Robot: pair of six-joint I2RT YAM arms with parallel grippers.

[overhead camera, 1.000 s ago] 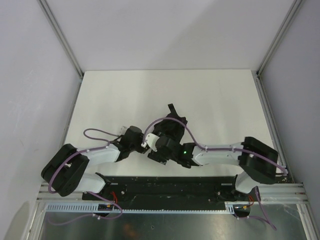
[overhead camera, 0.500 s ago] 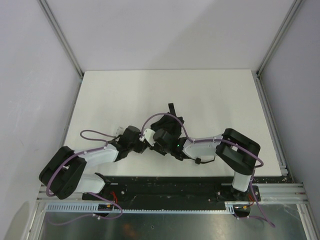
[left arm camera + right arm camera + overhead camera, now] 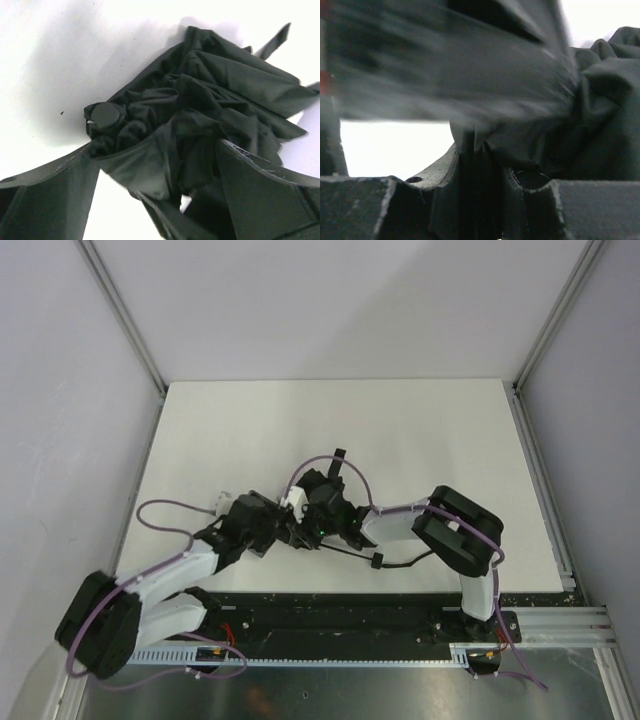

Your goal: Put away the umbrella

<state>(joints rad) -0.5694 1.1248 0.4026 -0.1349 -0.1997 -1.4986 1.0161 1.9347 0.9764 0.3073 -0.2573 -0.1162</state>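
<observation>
Both arms sit further left, umbrella (image 3: 326,502) with them | right hand (image 3: 480,200) pinches its fabric, anchoring it | left hand (image 3: 156,145) straddles the bundle, likely to compact it; clamping cannot be told

- The crumpled black fabric umbrella (image 3: 200,100) is showing plain black.
- The flat white tabletop (image 3: 400,430) is showing plain white.
- The thin arm cables (image 3: 165,504) are showing purple.

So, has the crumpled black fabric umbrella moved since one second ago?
Yes, slightly. In the top view the umbrella has shifted a little to the left, away from the metal rail on the right.
</observation>
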